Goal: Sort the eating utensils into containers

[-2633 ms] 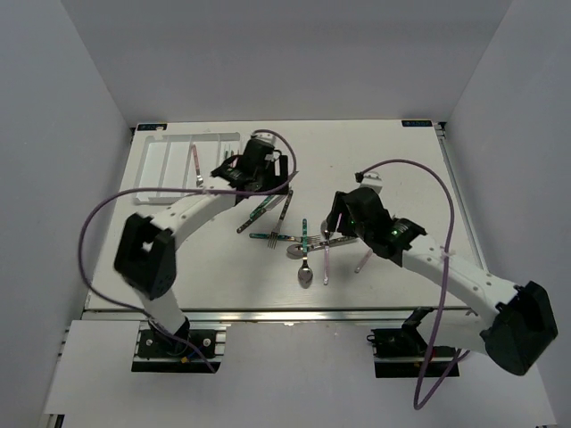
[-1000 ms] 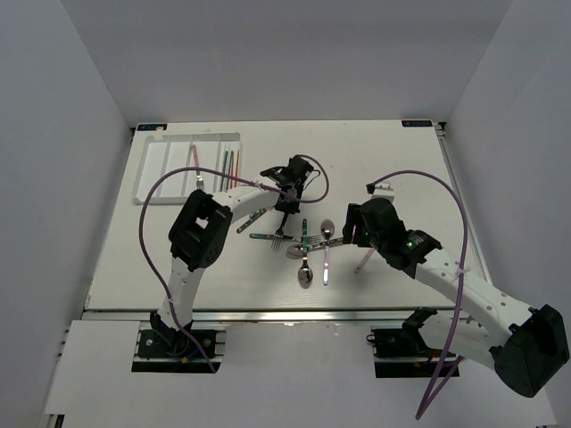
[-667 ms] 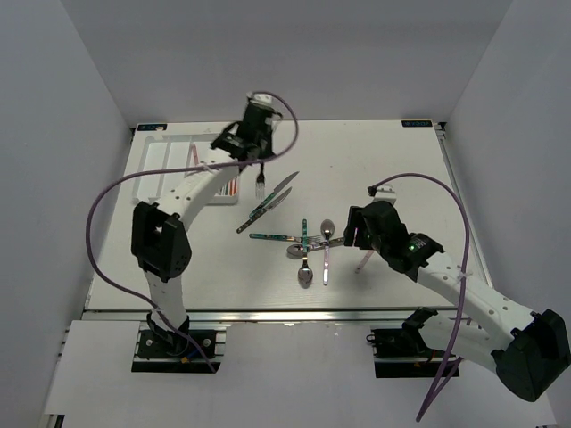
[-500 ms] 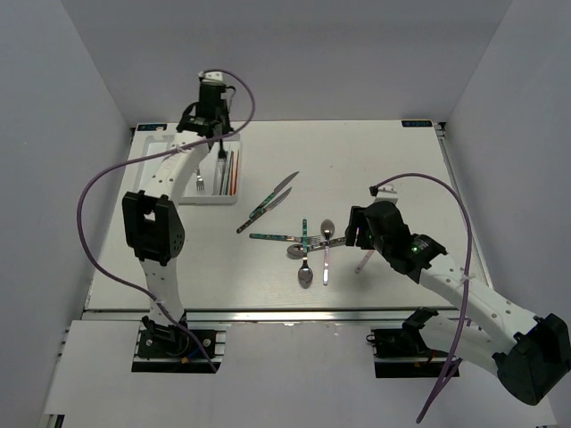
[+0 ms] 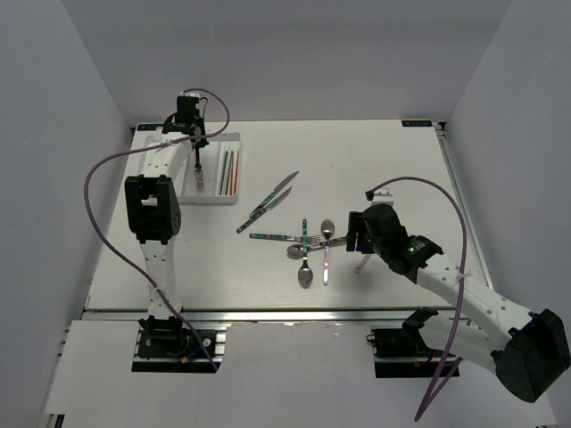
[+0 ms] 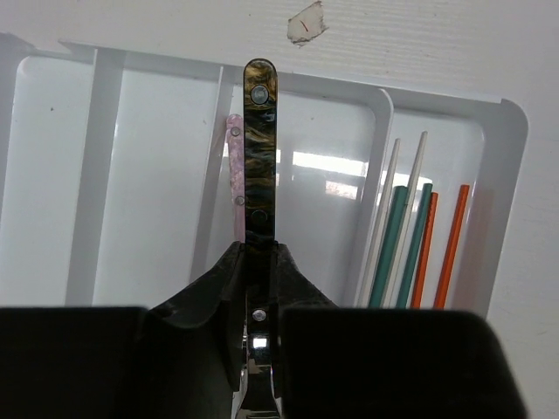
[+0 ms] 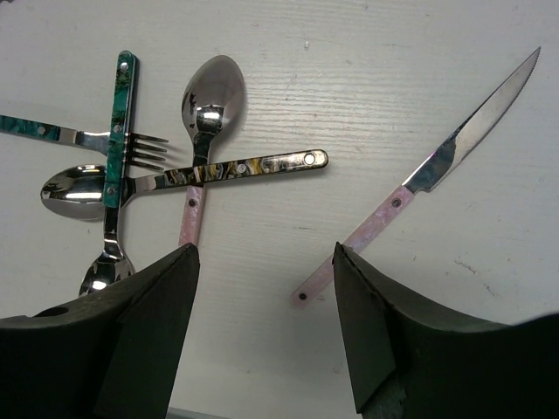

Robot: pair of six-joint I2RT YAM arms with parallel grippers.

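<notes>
**Utensil poised over the tray**

The left gripper (image 6: 258,257) pinches a dark-handled utensil (image 6: 259,148) at its neck. The head is hidden behind the fingers, but the views from above show it is a fork. Held there, the handle juts out along the slots of the tray (image 6: 511,183) at the far left of the table, which looks meant to let it drop in lengthwise. It hangs over the slot where a pink handle (image 6: 235,166) already lies, so that slot seems to be where it belongs. Chopsticks (image 6: 419,244) fill the next slot to the right.

Out on the table, two utensils (image 5: 272,201) lie right of the tray. A crossed heap lies nearer and further right: a teal fork (image 7: 120,96), a teal spoon, a dark spoon (image 7: 201,175) and a pink spoon (image 7: 208,96).

The right gripper (image 7: 264,279) hovers there with its jaws spread and holds nothing. A pink knife (image 7: 419,196) lies just beyond its gap, apart from the heap, so it looks the easiest thing to pick next.
</notes>
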